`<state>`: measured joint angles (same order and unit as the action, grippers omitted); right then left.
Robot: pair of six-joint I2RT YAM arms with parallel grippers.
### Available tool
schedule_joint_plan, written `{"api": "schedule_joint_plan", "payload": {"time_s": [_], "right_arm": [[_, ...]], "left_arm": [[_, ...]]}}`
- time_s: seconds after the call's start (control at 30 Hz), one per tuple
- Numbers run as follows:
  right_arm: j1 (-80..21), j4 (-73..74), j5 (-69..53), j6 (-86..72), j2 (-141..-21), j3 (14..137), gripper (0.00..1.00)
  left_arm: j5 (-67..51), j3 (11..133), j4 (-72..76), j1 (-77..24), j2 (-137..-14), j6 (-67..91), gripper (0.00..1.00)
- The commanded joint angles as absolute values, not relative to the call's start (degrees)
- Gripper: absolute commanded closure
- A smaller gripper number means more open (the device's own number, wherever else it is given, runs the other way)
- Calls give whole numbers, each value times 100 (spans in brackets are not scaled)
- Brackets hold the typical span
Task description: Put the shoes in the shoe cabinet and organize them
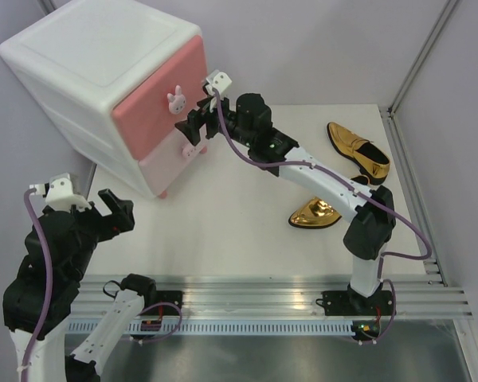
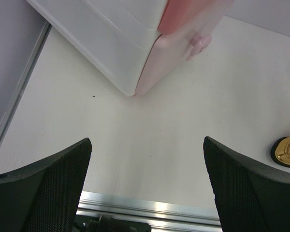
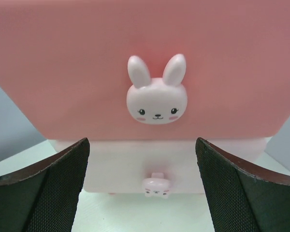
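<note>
Two robot arms rise from black base plates [image 1: 354, 302] at the counter's near edge. The left arm [image 1: 48, 263] is mostly bulky matte-black housings, with two white links low down. The right arm [image 1: 319, 179] has slim white links between black joint housings, one carrying a small green light [image 1: 267, 146]. A purple cable [image 1: 36, 239] loops along each arm, and a white boxy camera block [image 1: 219, 81] caps each wrist. The fingers [image 2: 43, 188] of the left gripper [image 2: 146, 140] are black with a fine dotted mesh. Those [image 3: 43, 188] of the right gripper [image 3: 141, 140] match, edged reddish brown.
</note>
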<state>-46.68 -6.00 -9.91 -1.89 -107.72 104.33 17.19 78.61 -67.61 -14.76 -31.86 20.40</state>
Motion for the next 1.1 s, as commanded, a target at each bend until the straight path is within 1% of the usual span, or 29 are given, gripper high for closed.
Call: {"api": "schedule_joint_plan", "payload": {"time_s": [0.0, 0.4, 0.57, 0.93, 1.03, 1.07], "right_arm": [[-4685, -545, -879, -149, -10889, 10766, 6], [-4685, -510, -773, -97, -11767, 12005, 6], [-4693, -571, -826, -97, -11953, 12111, 6], [-4614, -571, -975, -70, -12190, 12506, 12], [-4605, -580, -1046, -79, -12252, 12603, 15], [-4605, -580, -1072, -97, -12287, 12638, 20]], "left_arm": [[1828, 8051, -6794, -1494, -3155, 2250, 0], [1784, 8104, -6926, -1494, -3129, 2426, 0], [1811, 8138, -6978, -1494, -3146, 2426, 0], [1811, 8156, -7093, -1503, -3146, 2408, 0], [1811, 8174, -7110, -1494, -3129, 2417, 0], [1811, 8183, -7102, -1494, -3138, 2426, 0]]}}
